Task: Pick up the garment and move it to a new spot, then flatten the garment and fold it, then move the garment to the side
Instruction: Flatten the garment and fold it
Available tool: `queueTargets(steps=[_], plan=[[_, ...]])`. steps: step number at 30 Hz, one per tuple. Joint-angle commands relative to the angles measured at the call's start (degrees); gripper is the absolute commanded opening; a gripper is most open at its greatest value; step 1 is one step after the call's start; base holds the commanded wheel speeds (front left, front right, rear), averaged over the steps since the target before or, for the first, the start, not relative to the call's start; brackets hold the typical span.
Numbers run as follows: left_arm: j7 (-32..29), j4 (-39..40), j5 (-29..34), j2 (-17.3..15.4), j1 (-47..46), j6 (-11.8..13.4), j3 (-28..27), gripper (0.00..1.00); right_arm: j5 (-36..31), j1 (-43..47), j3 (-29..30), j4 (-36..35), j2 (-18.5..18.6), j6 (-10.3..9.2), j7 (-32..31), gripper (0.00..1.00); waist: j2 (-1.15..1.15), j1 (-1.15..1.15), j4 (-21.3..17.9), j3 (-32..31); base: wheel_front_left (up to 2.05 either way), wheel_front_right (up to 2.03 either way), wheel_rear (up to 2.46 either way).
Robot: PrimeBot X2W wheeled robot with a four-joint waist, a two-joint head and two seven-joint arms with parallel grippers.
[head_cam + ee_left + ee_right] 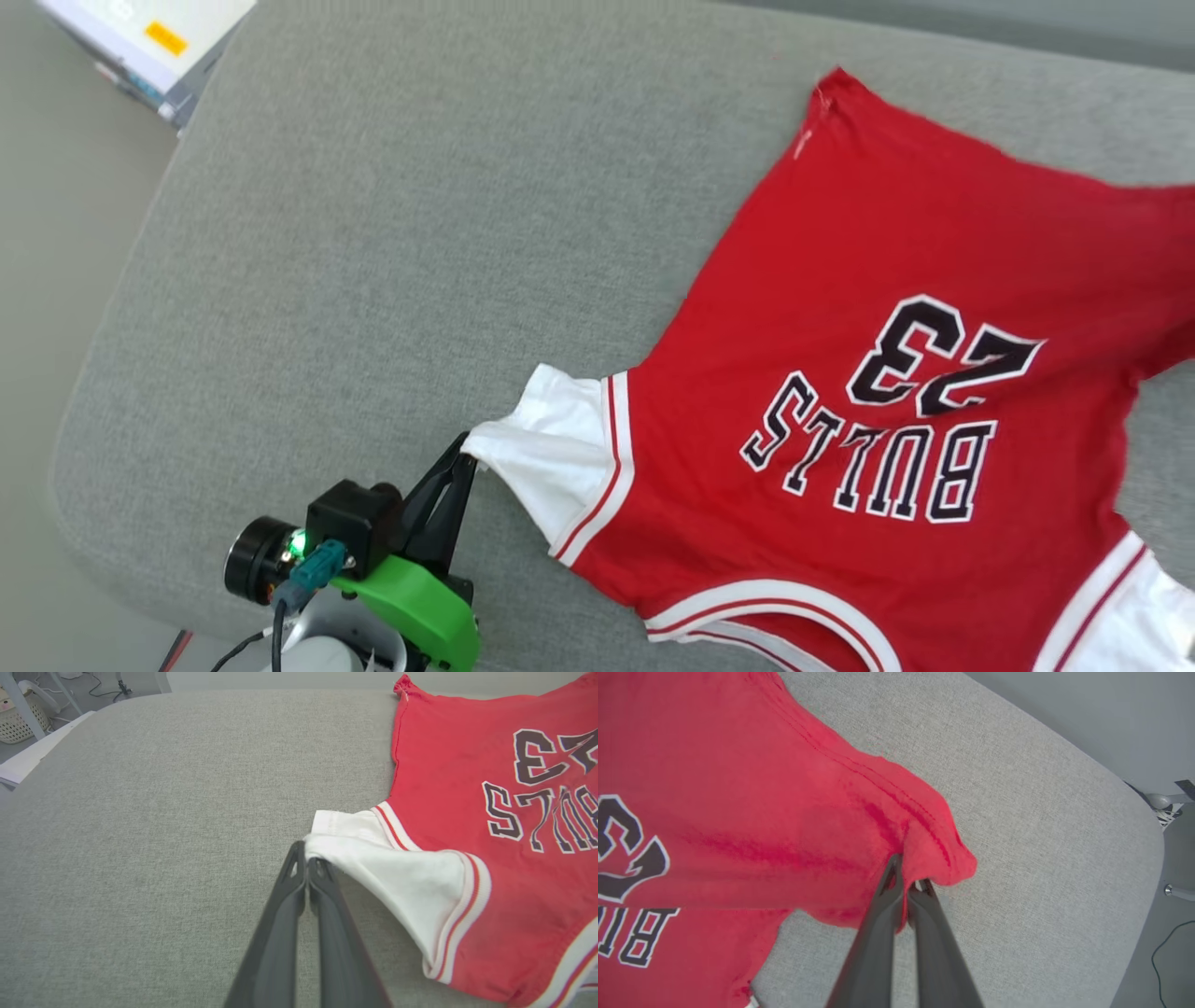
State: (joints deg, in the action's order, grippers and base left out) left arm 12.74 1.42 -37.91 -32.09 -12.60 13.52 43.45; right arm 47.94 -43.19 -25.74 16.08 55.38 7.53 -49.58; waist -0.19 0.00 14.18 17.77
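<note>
- Garment (840, 280) lay face up on the grey cushion (373, 233), towards its right half in the head view, collar end nearest the robot.
- Lettering (934, 373) "23" above "BULLS" read upside down from the head camera.
- Cloth mostly spread out; some creases ran through the red body, and one white sleeve (397, 877) was pulled out to a point towards the robot's left.
- Left gripper (464, 457): fingers pressed together, pinching the outer edge of that white sleeve. The sleeve tip was lifted slightly off the cushion, with the cloth taut between grip and body.
- Right gripper (908, 882): fingers closed tight on a bunched red edge of the garment, near a stitched corner. The fabric humped up around the fingertips, and a fold hung just above the cushion.
- The garment's far red corner (831, 84) lay flat near the cushion's back edge.
- The rest of the cushion, to the left of the garment, was bare grey weave.
- Pale floor showed beyond the cushion's left edge; a white equipment case (149, 47) sat at the top left of the head view.
</note>
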Motion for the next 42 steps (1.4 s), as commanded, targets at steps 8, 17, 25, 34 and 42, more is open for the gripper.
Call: queueTargets(steps=[8, 17, 25, 34, 42], plan=[[-0.66, 1.37, -1.33, -1.63, 3.7, 1.52, -0.02, 0.0, 6.21, 14.9, 0.28, -5.76, 6.48, -0.04, 4.8, 0.0, 0.19, 0.0, -6.86, -9.23, 0.0, 0.0, 0.0], [-0.66, 1.95, -2.19, -2.52, 6.2, 2.5, -0.05, 0.0, 11.74, 35.63, 6.19, -6.6, 6.88, -0.04, 11.41, 0.0, 0.19, 0.0, -8.53, -11.55, 0.0, 0.0, 0.0], [-0.68, 1.81, -2.66, -2.65, 6.97, 2.65, 0.14, 0.0, 11.8, 52.92, 11.12, -5.31, -0.47, -0.04, 15.91, 0.0, 0.19, 0.0, -8.82, -11.09, 0.0, 0.0, 0.0], [-0.64, 1.46, -2.88, -2.59, 6.6, 2.83, -0.02, 0.0, 8.05, 57.52, 15.38, -4.36, -8.4, -0.04, 17.67, 0.0, 0.19, 0.0, -9.04, -10.68, 0.0, 0.0, 0.0], [-0.79, 1.86, -2.85, -2.52, 6.6, 3.37, 0.12, 0.0, 2.89, 52.83, 26.42, -12.74, -8.77, -0.04, 21.33, 1.0, 0.19, 0.0, -8.85, -11.27, 0.0, 0.0, 0.0]])
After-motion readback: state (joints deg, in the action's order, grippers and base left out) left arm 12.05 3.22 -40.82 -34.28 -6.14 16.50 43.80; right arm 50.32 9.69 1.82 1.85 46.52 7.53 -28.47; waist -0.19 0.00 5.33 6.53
